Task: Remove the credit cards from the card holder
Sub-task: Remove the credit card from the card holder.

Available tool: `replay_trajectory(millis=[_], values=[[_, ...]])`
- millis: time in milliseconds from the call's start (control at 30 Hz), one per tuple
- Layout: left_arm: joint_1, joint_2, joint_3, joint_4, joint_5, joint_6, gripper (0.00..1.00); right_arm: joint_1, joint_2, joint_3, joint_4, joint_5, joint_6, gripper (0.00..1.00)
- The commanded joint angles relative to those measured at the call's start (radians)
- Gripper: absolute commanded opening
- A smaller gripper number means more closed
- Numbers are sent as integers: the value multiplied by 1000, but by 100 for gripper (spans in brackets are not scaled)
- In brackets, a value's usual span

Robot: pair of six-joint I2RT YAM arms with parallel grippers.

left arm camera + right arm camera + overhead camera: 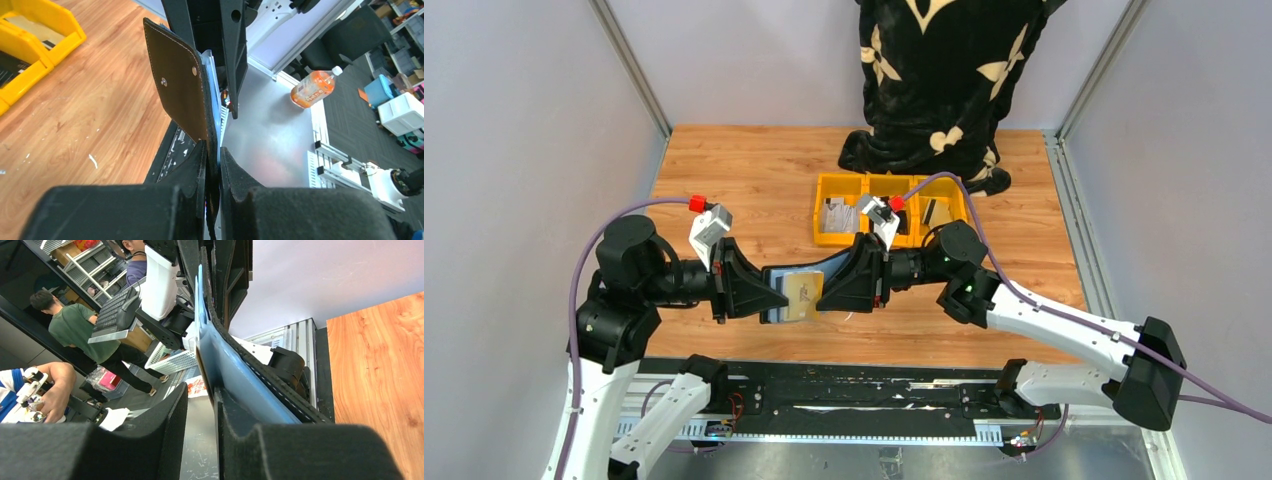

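Note:
The black card holder (782, 274) hangs open in the air between my two grippers, above the table's near edge. My left gripper (767, 297) is shut on its left edge; in the left wrist view the jaws (214, 156) pinch the leather, and the flap with its snap (180, 85) stands upright ahead. A tan-faced credit card (805, 292) sticks out of the grey-blue sleeves. My right gripper (826, 293) is open around that side. In the right wrist view (200, 392), one finger lies against the blue sleeve (235, 375), and the thin card edge (201, 365) stands in the gap.
Yellow bins (824, 185) holding dark flat items stand on the wooden table behind the grippers, also in the left wrist view (60, 25). A black patterned cloth hangs at the table's far edge. The black base rail (844, 385) runs below the holder.

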Motion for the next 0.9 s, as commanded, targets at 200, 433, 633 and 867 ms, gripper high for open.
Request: replay_trajectory(millis=[200,433,633,867], values=[[-5,8,45,-81,-62,90,0,12,-8,55,-41,21,-57,0],[-5,9,54,-84,-51,88,0,4,-73,-10,-34,37,-59,0],[-5,11,59,-79,-44,85,0,-6,-113,-63,-20,71,-50,0],[-5,8,55,-56,-47,60,0,2,-77,-49,43,39,-9,0]])
